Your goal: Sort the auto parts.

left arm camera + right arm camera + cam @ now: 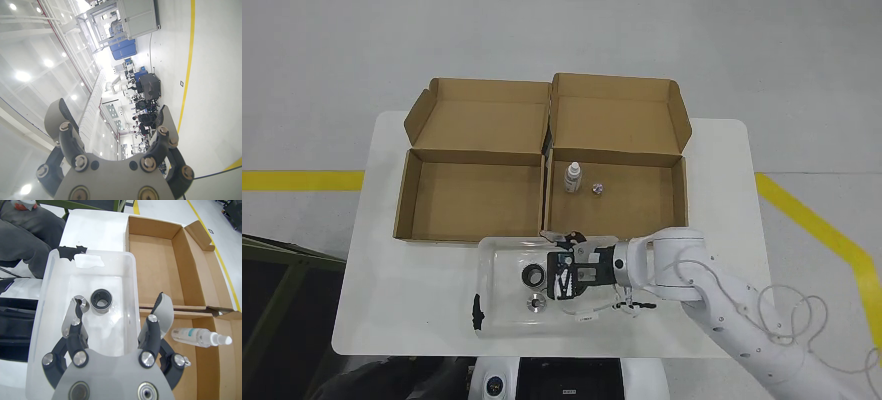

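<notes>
A clear plastic bin point(497, 262) point(130, 262) at the table's front holds a black ring bearing point(533, 275) point(101, 300) and a small silver bushing point(535, 302) point(81, 303). My right gripper point(564, 274) point(119, 306) hovers open over the bin, nothing between its fingers, one fingertip point(76, 308) close beside the bushing. The right cardboard box point(642, 195) point(217, 351) contains a white spray bottle point(573, 178) point(200, 337) and a small metal part point(595, 186). The left cardboard box point(470, 200) point(157, 268) is bare inside. My left gripper point(113, 109) is open, pointed out across the hall.
Both boxes stand side by side at the back of the white table point(722, 180), lids folded back. Black tape point(476, 312) point(70, 252) marks the bin's end wall. A person's dark trousers point(22, 237) are beyond the table's end.
</notes>
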Robot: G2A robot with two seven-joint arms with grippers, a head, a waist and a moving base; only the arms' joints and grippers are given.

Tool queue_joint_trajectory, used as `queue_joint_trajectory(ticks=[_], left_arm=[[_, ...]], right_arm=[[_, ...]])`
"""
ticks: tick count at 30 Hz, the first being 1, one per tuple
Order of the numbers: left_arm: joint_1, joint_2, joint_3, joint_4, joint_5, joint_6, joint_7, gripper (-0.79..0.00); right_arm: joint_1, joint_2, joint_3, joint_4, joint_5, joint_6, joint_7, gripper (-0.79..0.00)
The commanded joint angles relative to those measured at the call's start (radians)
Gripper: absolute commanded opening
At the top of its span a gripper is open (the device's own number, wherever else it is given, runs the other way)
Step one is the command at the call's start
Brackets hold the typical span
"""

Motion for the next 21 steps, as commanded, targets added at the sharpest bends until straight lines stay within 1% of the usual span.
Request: queue_joint_trajectory(ticks=[1, 11, 13, 21], left_arm=[[0.0, 0.0, 0.0, 0.0, 0.0, 0.0, 0.0, 0.0], [0.0, 0.0, 0.0, 0.0, 0.0, 0.0, 0.0, 0.0], [0.0, 0.0, 0.0, 0.0, 0.0, 0.0, 0.0, 0.0], [0.0, 0.0, 0.0, 0.0, 0.0, 0.0, 0.0, 0.0]], right_arm=[[0.008, -0.006, -0.024, 0.011, -0.006, -0.001, -0.008, -0.126], [0.052, -0.038, -0.121, 0.089, -0.027, 0.012, -0.043, -0.126], [0.063, -0.044, -0.131, 0.105, -0.034, 0.023, -0.049, -0.148], [0.087, -0.063, -0.16, 0.163, -0.055, 0.048, -0.056, -0.16]])
